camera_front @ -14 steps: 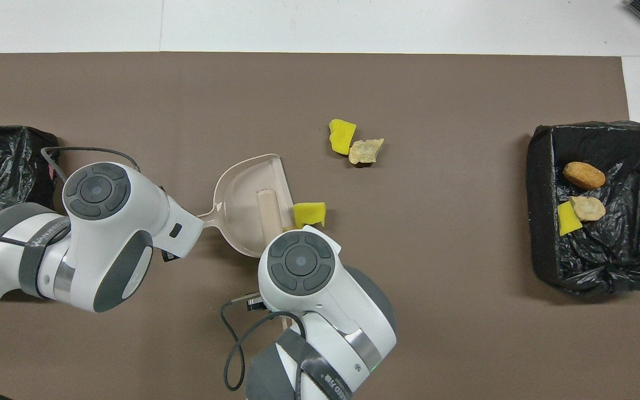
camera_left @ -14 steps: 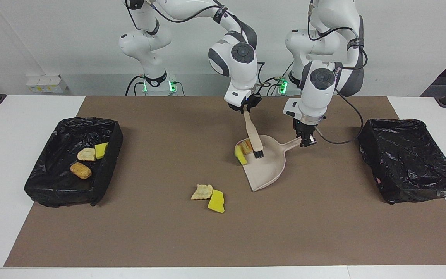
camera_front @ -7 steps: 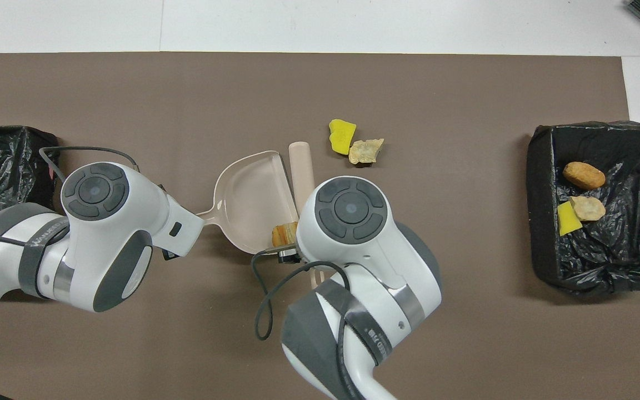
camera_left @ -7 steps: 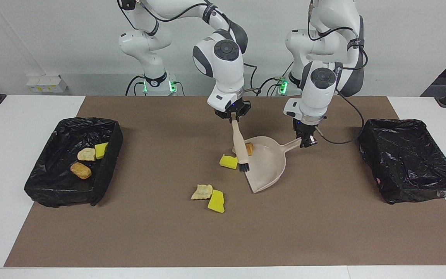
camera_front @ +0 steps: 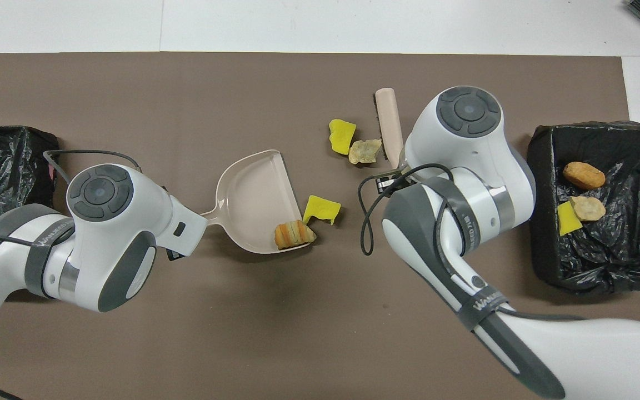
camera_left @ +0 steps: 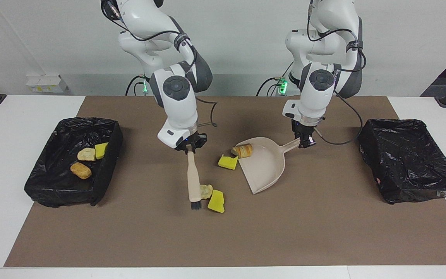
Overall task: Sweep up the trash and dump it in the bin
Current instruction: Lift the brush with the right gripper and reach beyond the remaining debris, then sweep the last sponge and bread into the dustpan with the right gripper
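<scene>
Brush [camera_left: 194,182] bristles (hidden overhead) beside scraps [camera_left: 212,197]

Bright even light, soft shadows

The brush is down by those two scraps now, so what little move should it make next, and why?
Probably a short sweep toward the dustpan. The right gripper holds the brush with its bristles down beside the tan scrap and yellow scrap, on the side away from the dustpan. The left gripper holds the dustpan's handle, its open mouth facing them.

White arms [camera_left: 176,97], grey joints, black cables
</scene>
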